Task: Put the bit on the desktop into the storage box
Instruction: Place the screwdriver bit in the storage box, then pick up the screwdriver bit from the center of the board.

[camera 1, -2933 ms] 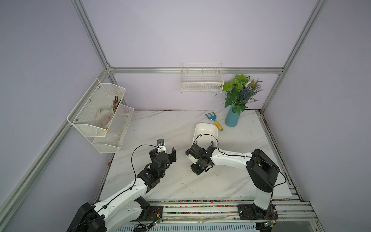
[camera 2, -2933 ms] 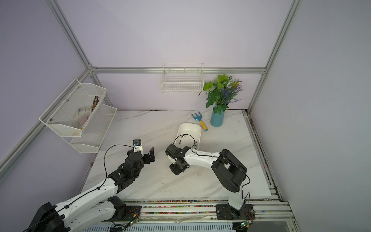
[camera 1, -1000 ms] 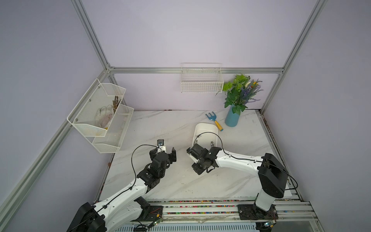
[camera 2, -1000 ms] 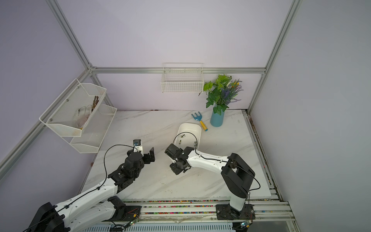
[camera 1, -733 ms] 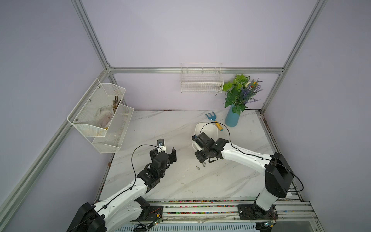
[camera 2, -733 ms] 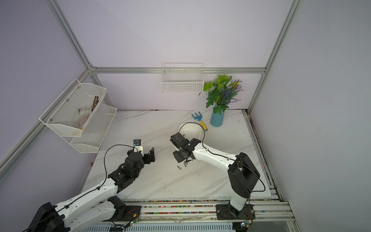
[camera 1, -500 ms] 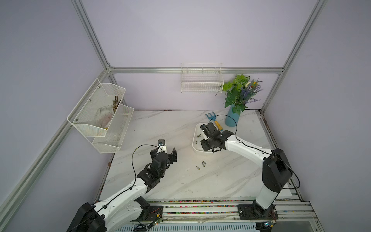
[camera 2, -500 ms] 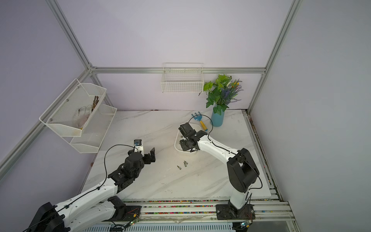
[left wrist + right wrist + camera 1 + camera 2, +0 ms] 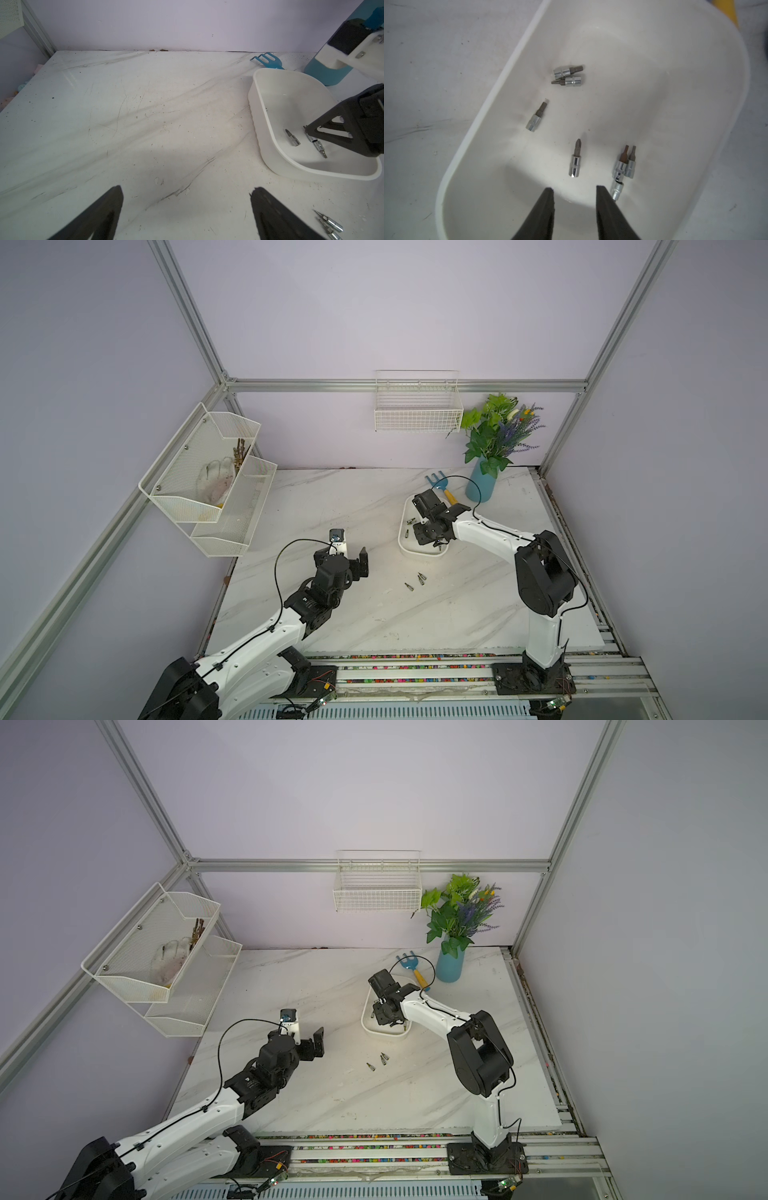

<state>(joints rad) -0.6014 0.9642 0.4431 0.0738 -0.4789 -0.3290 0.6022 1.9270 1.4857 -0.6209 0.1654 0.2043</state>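
Observation:
The white storage box [image 9: 423,554] [image 9: 365,1026] stands on the marble desktop [image 9: 353,506], right of centre. My right gripper [image 9: 432,537] [image 9: 574,188] hangs inside it, jaws a little apart with nothing between them. Several silver bits [image 9: 575,160] lie on the box floor, one of them [image 9: 617,189] right beside a fingertip. Two or three more bits [image 9: 415,581] [image 9: 378,1060] [image 9: 329,223] lie on the desktop just in front of the box. Left of those bits, my left gripper [image 9: 343,558] [image 9: 187,191] is wide open and empty above the bare desktop.
Behind the box are a blue hand rake with a yellow handle [image 9: 441,486] and a blue vase of plants [image 9: 482,488]. A white wire basket [image 9: 417,414] hangs on the back wall. A mesh two-tier rack [image 9: 208,481] is fixed on the left wall.
My right gripper has lifted from the desktop beside the loose bits, swung back over the storage box and parted its jaws. The left arm has stayed still.

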